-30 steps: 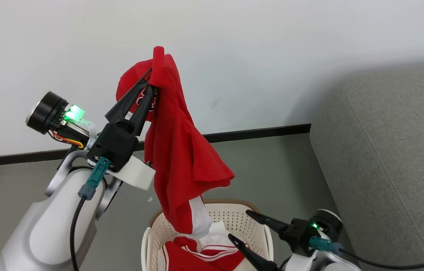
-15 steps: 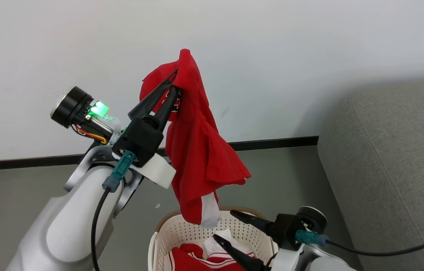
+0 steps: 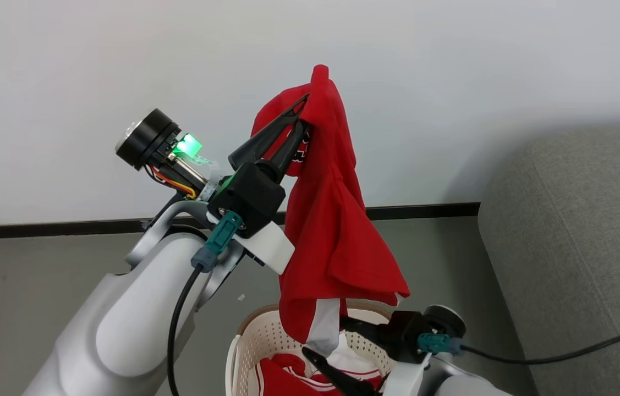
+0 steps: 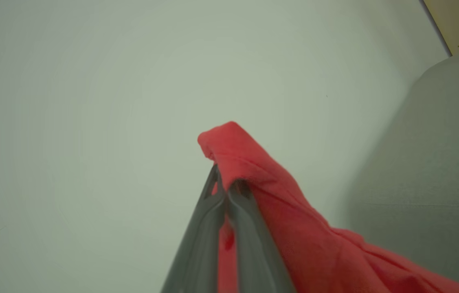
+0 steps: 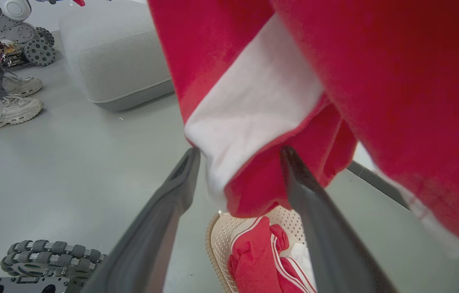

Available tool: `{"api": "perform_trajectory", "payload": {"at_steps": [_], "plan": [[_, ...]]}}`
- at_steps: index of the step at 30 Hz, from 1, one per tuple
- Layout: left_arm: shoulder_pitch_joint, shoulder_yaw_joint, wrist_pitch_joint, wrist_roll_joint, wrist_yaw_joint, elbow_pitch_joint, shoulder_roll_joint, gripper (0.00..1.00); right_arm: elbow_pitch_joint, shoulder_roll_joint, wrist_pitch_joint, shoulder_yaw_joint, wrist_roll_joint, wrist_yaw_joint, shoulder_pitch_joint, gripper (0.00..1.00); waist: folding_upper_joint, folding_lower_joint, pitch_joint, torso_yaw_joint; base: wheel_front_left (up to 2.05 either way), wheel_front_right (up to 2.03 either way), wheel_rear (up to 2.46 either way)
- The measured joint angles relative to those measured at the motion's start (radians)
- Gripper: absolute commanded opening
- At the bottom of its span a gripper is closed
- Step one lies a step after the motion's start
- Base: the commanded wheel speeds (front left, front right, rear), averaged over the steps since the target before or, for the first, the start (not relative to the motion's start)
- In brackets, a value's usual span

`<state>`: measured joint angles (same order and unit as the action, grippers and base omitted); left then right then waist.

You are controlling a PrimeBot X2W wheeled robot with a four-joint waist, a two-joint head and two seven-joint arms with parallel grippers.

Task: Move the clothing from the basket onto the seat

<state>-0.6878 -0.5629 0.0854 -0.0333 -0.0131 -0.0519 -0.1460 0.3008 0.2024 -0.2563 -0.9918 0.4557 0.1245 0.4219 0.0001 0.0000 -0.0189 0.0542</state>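
Observation:
My left gripper is raised high and shut on a bright red garment, which hangs down with its white-banded lower end just above the basket. In the left wrist view the left gripper pinches the red garment at its top fold. More red clothing with white stripes lies in the cream basket. My right gripper is open over the basket, and the hanging white hem dangles in front of its fingers. The grey seat stands to the right.
A white wall with a black baseboard runs behind. In the right wrist view a grey ottoman, a person's shoes and another wheeled machine stand on the grey floor. Tracked wheels sit below.
The head camera has shifted. My left gripper has carried the red garment to the right, and its lower end has come up off the clothing in the basket. The right gripper stays open.

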Motion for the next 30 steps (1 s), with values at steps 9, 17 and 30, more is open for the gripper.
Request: {"api": "perform_trajectory", "payload": {"at_steps": [9, 17, 30], "plan": [[-0.015, -0.023, -0.023, 0.007, -0.017, 0.000, 0.015, 0.00, 0.015, -0.042, 0.000, -0.043, 0.030, 0.000, 0.045, 1.00, 0.0000, 0.0001, -0.001, 0.026, 0.00, 0.00, 0.00], [-0.029, -0.036, -0.035, 0.009, -0.022, 0.001, 0.027, 0.00, 0.065, -0.064, 0.000, -0.037, 0.048, 0.000, 0.064, 0.53, 0.0000, 0.0000, -0.007, 0.048, 0.00, 0.00, 0.00], [-0.027, -0.008, -0.059, -0.009, -0.016, -0.053, 0.021, 0.00, 0.051, -0.051, 0.000, -0.071, 0.045, 0.000, 0.095, 0.00, 0.0000, 0.0000, -0.007, 0.050, 0.00, 0.00, 0.00]]}}
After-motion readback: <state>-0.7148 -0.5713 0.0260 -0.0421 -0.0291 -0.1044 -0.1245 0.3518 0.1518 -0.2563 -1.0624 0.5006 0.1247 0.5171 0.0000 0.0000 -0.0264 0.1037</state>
